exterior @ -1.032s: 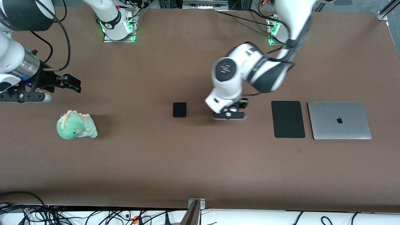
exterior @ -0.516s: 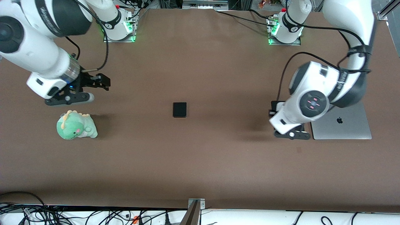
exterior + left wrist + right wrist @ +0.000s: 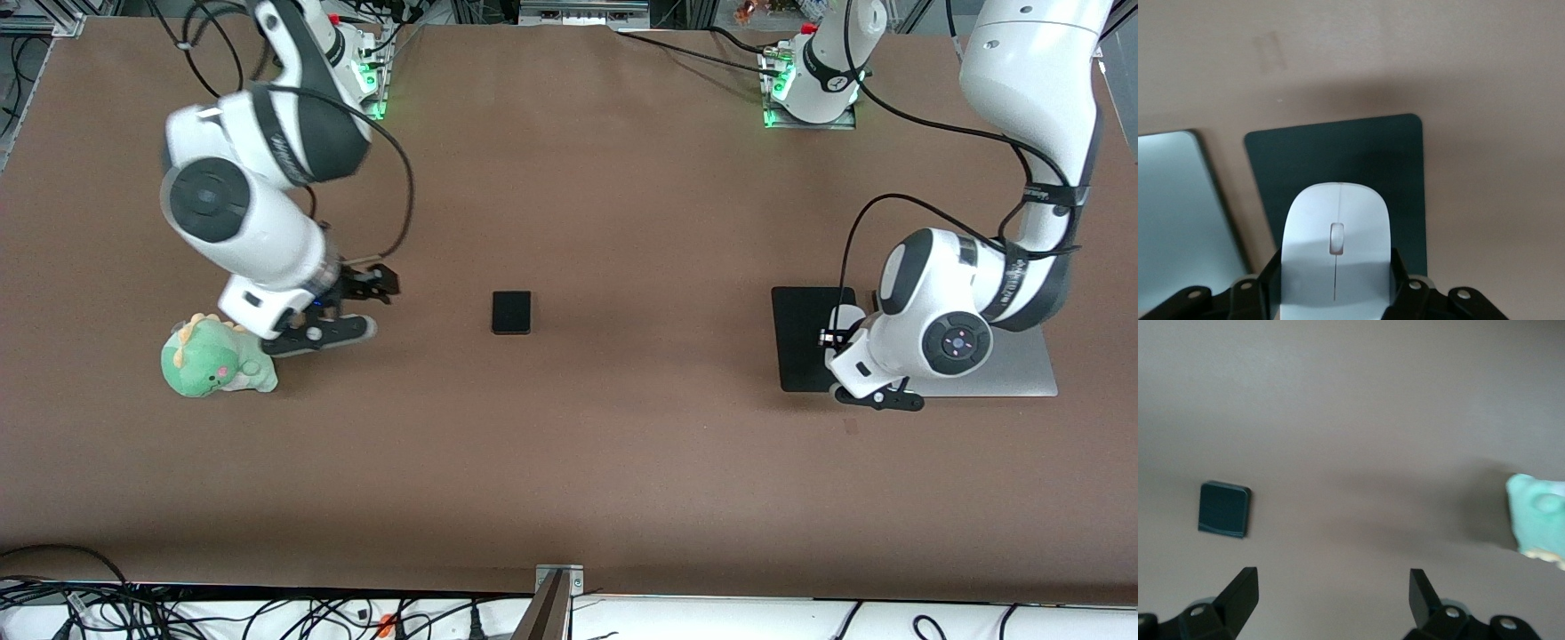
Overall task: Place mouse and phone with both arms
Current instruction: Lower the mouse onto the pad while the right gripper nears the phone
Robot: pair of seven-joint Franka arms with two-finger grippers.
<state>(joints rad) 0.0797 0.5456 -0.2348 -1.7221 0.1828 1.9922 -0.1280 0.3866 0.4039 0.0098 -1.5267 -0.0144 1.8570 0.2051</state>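
White and smooth, the small oval computer mouse [image 3: 1336, 247] with its thin grey centre line sits clamped between the black fingers of the left gripper [image 3: 1336, 293], which hangs over the large thin black rectangular pad [image 3: 805, 333] lying just beside the closed silver laptop [image 3: 1022, 373] at the left arm's end of the brown table [image 3: 622, 462]. The step in hand looks like setting the mouse down on that pad. To do it well, the left arm should probably lower straight down with the mouse level and its body over the pad's middle, not its laptop-side edge, and let go only once the underside touches, so the slippery shell neither drops nor skids. The small flat matte black phone [image 3: 511, 312] lies alone near the table's centre, untouched, well apart from both grippers. The right gripper [image 3: 351, 307], fingers spread wide and holding nothing, hovers over bare table between the green plush dinosaur toy [image 3: 213, 360] and the phone. Its approach should likely centre over the phone's short width, since so flat a thing offers only thin edges to pinch.
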